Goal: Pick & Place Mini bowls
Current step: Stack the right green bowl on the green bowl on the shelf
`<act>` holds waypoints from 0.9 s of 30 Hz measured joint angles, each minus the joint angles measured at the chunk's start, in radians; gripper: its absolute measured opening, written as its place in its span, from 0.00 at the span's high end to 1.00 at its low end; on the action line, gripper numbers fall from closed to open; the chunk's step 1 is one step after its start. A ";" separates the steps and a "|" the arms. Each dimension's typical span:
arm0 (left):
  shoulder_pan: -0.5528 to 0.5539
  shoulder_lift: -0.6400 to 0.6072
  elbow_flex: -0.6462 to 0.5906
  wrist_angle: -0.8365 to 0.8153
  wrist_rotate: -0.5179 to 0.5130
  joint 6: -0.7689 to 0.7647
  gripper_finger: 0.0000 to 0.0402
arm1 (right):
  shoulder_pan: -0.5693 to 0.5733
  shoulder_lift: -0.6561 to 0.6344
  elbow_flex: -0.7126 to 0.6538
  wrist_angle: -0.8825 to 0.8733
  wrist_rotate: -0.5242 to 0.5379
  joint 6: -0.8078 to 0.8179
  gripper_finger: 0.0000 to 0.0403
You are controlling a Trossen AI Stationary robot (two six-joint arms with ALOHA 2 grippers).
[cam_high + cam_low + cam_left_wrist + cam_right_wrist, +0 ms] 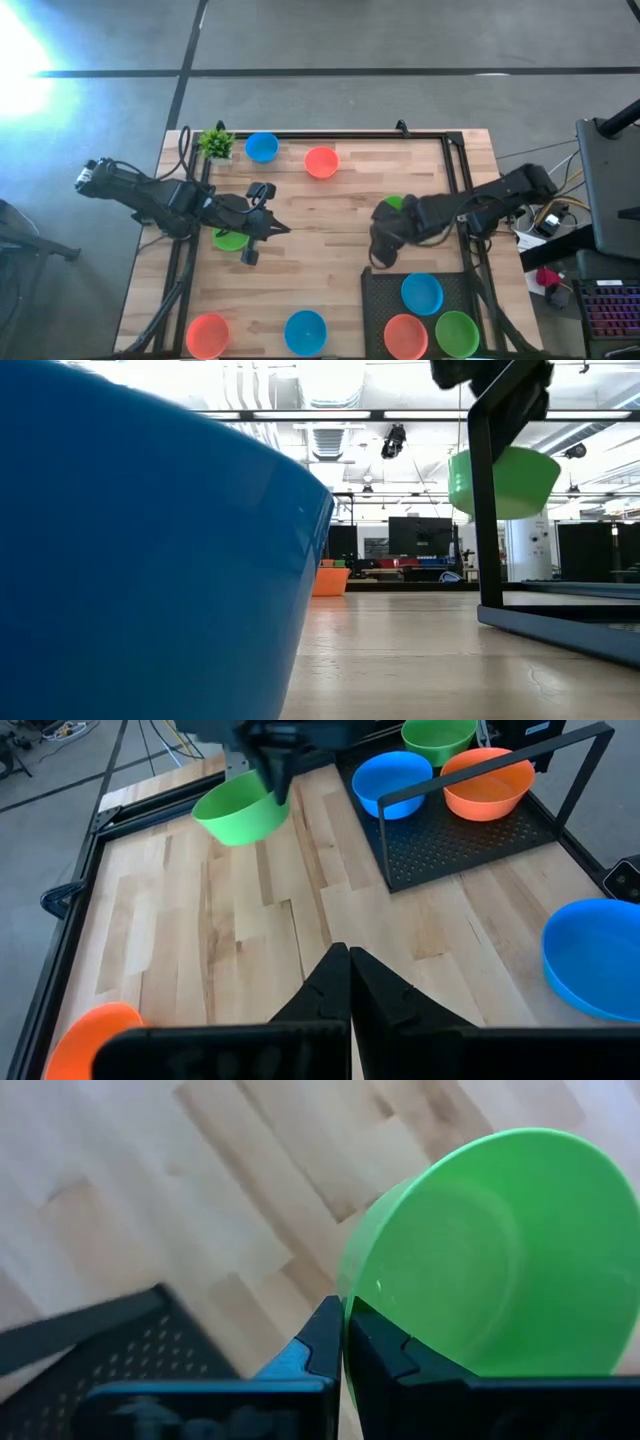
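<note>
Right wrist view: end effector (pixel 342 1330) pinching green bowl (pixel 500 1250).

From my station the tabletop (pixel 330 230) looked like pale wooden planks with visible grain and a smooth, faintly satin finish, edged by a dark matt metal frame (pixel 330 135). The green bowl (pixel 500 1250) in the right gripper (pixel 340 1320) read as smooth plastic with a soft sheen and a small highlight near its rim. The blue bowl (pixel 150 560) nearest the low camera was glossy plastic that caught the ceiling lights. The black tray (pixel 460 835) appeared to be matt perforated metal. The left gripper (pixel 348 970) had dull, dark plastic-looking fingers.
</note>
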 joint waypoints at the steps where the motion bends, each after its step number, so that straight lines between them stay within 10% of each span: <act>1: 0.000 0.000 0.000 0.000 0.000 0.000 1.00 | 0.017 0.009 0.010 -0.006 0.006 0.000 0.98; 27: 0.000 0.000 0.000 0.000 0.000 -0.001 1.00 | 0.500 0.175 0.225 -0.107 -0.130 0.311 0.98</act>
